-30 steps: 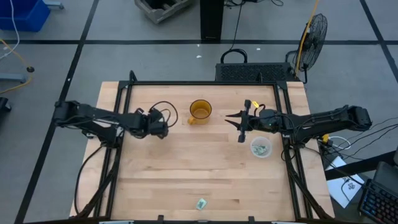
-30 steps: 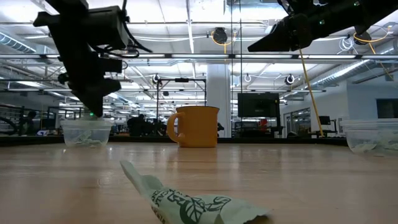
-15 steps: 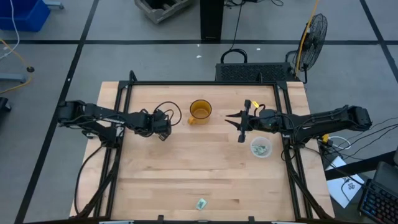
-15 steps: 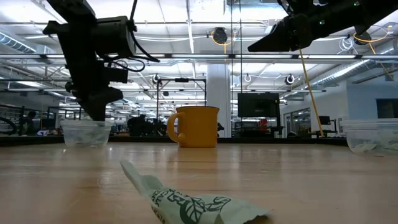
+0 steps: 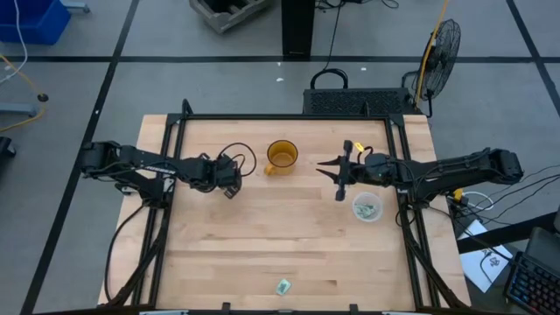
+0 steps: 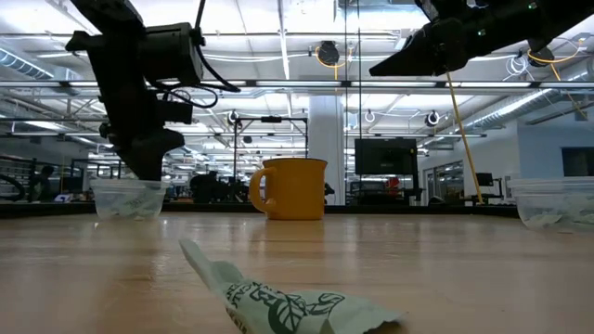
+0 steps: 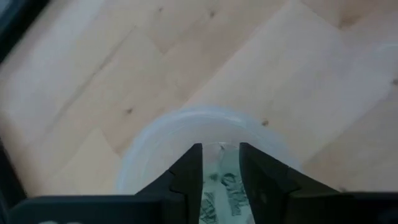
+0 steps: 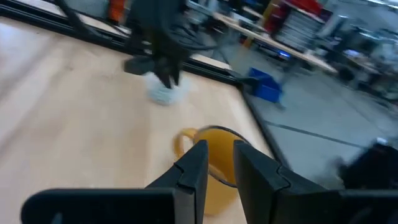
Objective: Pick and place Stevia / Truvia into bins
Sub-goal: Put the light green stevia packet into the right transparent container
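My left gripper (image 7: 221, 163) hangs open, pointing down over the left bin (image 7: 186, 127), a clear cup at the table's left. A green-and-white Stevia sachet (image 7: 219, 194) shows in the gap between the fingers, down inside that cup. In the low view this gripper (image 6: 141, 167) stands just above the cup (image 6: 130, 199). My right gripper (image 5: 337, 178) hovers open with a narrow gap and nothing in it, right of the mug and beside the right bin (image 5: 367, 207), which holds sachets. One more sachet (image 5: 282, 286) lies flat near the front edge.
An amber mug (image 5: 281, 156) with a handle stands at the table's far middle, between the two arms. A black frame (image 5: 289, 117) runs around the wooden table top. The middle of the board between the mug and the front sachet is bare wood.
My left gripper has moved a little toward the table's right and slightly down, coming over the left cup, then stayed there.
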